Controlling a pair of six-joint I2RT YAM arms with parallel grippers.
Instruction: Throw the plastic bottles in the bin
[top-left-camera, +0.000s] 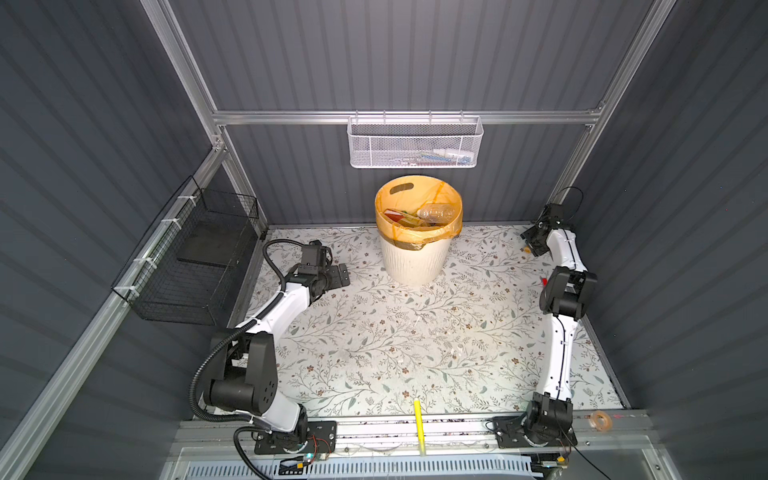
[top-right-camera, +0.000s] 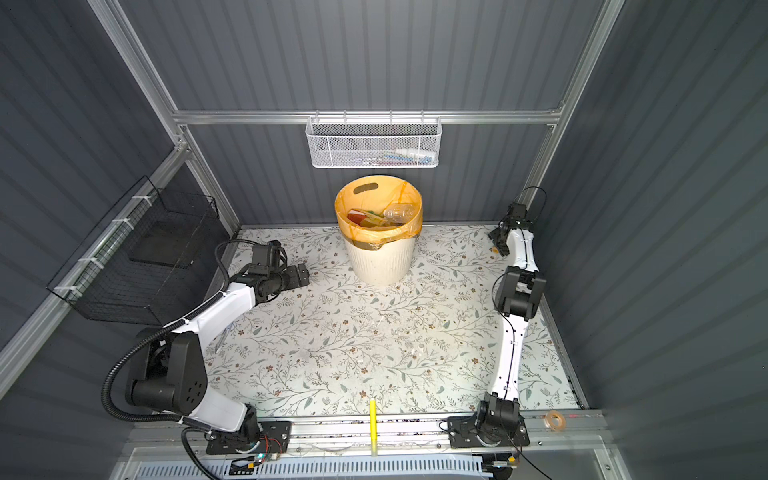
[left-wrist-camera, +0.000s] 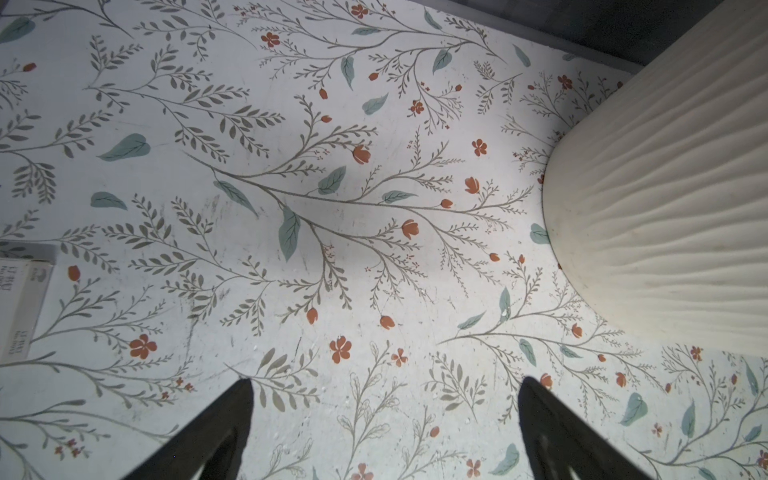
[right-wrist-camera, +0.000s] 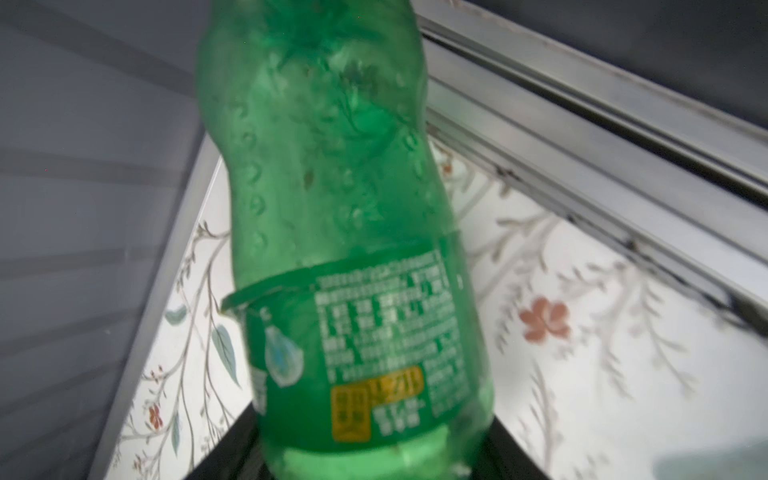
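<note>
A green plastic bottle (right-wrist-camera: 332, 199) with a green label fills the right wrist view, blurred, its lower part set between the two black fingers of my right gripper (right-wrist-camera: 374, 440), which press on both sides of it. In both top views that gripper (top-left-camera: 536, 241) (top-right-camera: 502, 241) is in the far right corner of the table, and the arm hides the bottle there. The bin (top-left-camera: 415, 262) (top-right-camera: 380, 262), cream-white with an orange-yellow liner, stands at the back middle and holds a clear bottle (top-left-camera: 436, 212) (top-right-camera: 400, 212) among others. My left gripper (top-left-camera: 343, 275) (top-right-camera: 301, 274) (left-wrist-camera: 384, 384) hovers open and empty left of the bin (left-wrist-camera: 665, 208).
A white mesh basket (top-left-camera: 415, 143) hangs on the back rail above the bin. A black wire basket (top-left-camera: 195, 257) hangs on the left wall. A yellow marker pen (top-left-camera: 419, 424) lies at the front edge, a tape roll (top-left-camera: 601, 419) at front right. A white box (left-wrist-camera: 20, 299) lies near the left gripper.
</note>
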